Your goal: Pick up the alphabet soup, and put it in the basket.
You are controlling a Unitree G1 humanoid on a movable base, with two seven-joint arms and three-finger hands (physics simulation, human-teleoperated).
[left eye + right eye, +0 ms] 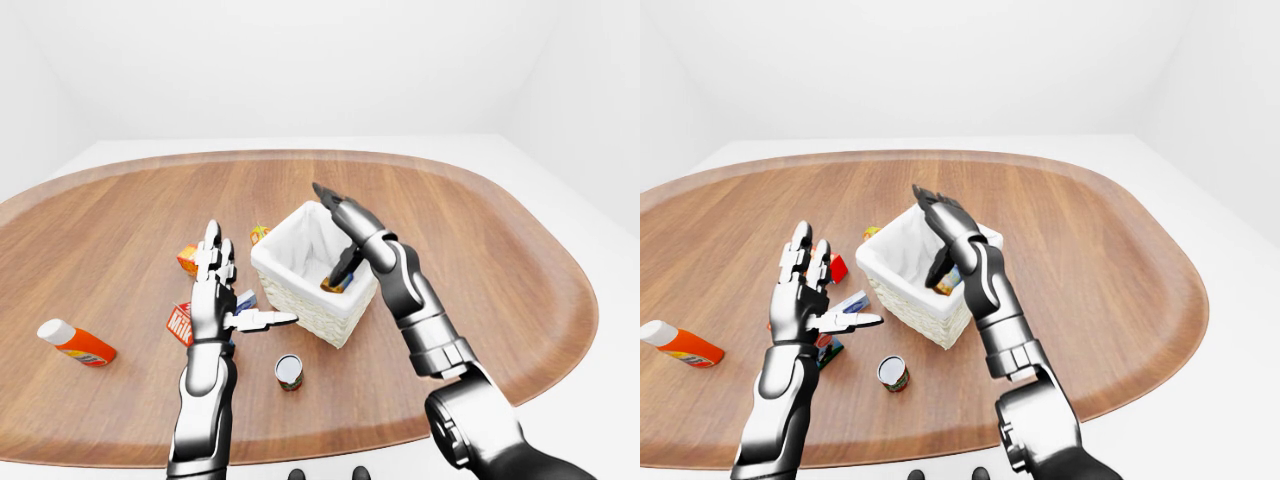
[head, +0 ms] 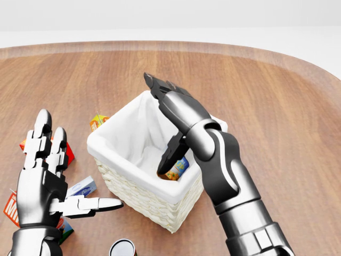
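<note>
— Both hands spread? And your alphabet soup?

— Yes: your right hand hangs above the basket, fingers unfurled, gripping nothing; the soup lies inside the basket. Your left hand is splayed beside the basket, empty.

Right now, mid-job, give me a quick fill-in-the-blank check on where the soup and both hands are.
The alphabet soup lies inside the ____.
The right hand over the basket has its fingers ____.
The left hand is open and holds ____.
A second can stands on the ____, outside the basket.

Missing words: basket; open; nothing; table
</note>
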